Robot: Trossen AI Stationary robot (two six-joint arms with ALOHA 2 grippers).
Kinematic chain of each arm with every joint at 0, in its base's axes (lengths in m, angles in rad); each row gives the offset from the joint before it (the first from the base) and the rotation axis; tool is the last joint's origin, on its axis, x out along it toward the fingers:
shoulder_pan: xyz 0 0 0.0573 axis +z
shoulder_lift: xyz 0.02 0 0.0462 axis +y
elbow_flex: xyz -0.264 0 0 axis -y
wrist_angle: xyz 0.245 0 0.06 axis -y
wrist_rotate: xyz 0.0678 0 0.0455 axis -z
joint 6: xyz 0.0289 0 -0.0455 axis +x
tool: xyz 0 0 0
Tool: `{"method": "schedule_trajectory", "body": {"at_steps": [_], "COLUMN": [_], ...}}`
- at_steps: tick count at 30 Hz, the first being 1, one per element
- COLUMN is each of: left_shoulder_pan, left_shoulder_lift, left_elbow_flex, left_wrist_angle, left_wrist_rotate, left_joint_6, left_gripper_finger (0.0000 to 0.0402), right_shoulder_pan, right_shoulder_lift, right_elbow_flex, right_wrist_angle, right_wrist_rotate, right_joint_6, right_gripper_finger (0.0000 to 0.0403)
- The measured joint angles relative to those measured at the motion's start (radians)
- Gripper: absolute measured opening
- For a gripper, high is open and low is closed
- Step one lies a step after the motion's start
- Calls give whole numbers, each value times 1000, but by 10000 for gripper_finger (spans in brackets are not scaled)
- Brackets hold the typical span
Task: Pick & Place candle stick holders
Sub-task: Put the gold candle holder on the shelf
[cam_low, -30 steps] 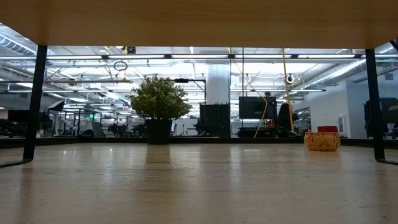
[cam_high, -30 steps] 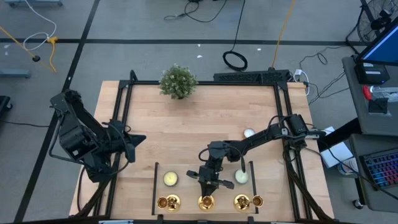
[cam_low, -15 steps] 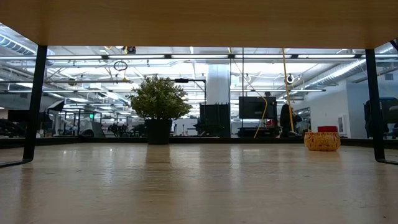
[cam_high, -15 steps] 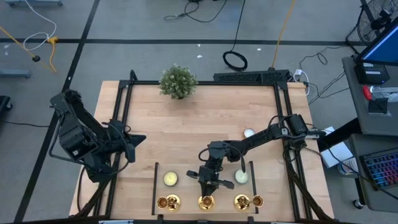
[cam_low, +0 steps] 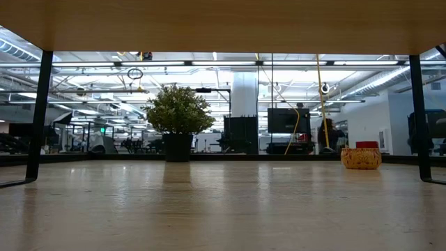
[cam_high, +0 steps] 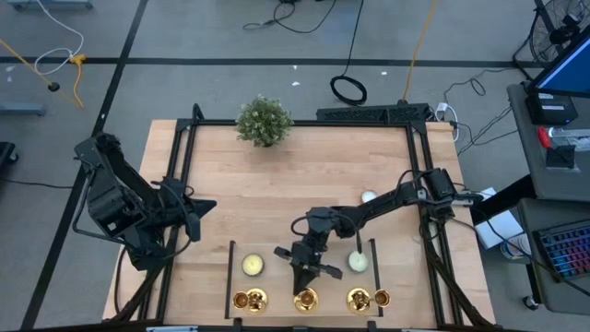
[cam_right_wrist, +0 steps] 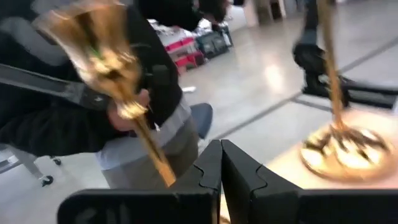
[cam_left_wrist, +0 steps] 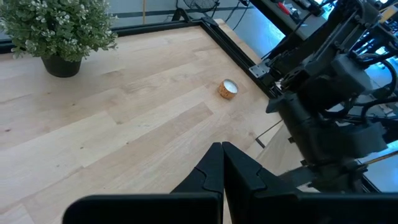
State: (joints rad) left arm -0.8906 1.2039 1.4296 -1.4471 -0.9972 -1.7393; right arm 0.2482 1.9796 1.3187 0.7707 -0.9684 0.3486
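Three gold candle stick holders stand along the table's near edge: left (cam_high: 250,300), middle (cam_high: 305,300), right (cam_high: 359,298). My right gripper (cam_high: 305,274) is low over the near centre, just on the far side of the middle holder, fingers shut (cam_right_wrist: 221,163). In the right wrist view, the middle holder's blurred stem (cam_right_wrist: 146,140) slants down behind one finger, and another holder (cam_right_wrist: 342,146) stands on its base farther off. My left gripper (cam_high: 208,206) waits shut at the table's left, clear of everything (cam_left_wrist: 222,168). My right gripper's shut fingers have nothing between them. The middle holder's stem (cam_right_wrist: 163,174) runs down right beside one finger (cam_right_wrist: 199,180), and the gripper's body hides its lower end. I cannot tell whether the finger touches it. The fingers point level toward the table's near edge.
A yellow candle (cam_high: 253,266) and a pale candle (cam_high: 359,262) sit just behind the holders, inside a thin black frame (cam_high: 230,277). A small candle (cam_high: 369,196) lies at the right, a potted plant (cam_high: 264,121) at the far edge. A person (cam_right_wrist: 93,118) stands beyond the near edge.
My right gripper has turned a little at the wrist beside the middle holder without leaving its place. The holders and candles stand where they were.
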Motion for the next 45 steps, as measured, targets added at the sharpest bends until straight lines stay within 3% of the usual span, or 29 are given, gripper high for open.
{"method": "schedule_trajectory", "body": {"at_steps": [6,20,29,32,37,40,45], "left_shoulder_pan": [0,0,0,0,0,0,0], "left_shoulder_lift": [0,0,0,0,0,0,0], "left_elbow_flex": [0,0,0,0,0,0,0], "left_wrist_angle": [0,0,3,2,0,0,0], "left_wrist_rotate": [1,2,16,15,12,12,15], "left_joint_6": [6,48,43,43,42,38,34], "left_gripper_finger": [1,1,1,1,1,1,1], "right_shoulder_pan": [-33,-32,-33,-33,-21,-16,-18], "right_shoulder_lift": [-3,-13,-183,-204,-202,-205,-244], "right_elbow_flex": [0,0,0,-1,-65,-127,-185], "right_wrist_angle": [-126,-190,-614,-702,-617,-475,-388], "right_wrist_rotate": [26,28,161,160,101,101,135], "right_joint_6": [-22,-27,-323,-358,-287,-206,-159], "right_gripper_finger": [0,0,0,0,0,0,0]}}
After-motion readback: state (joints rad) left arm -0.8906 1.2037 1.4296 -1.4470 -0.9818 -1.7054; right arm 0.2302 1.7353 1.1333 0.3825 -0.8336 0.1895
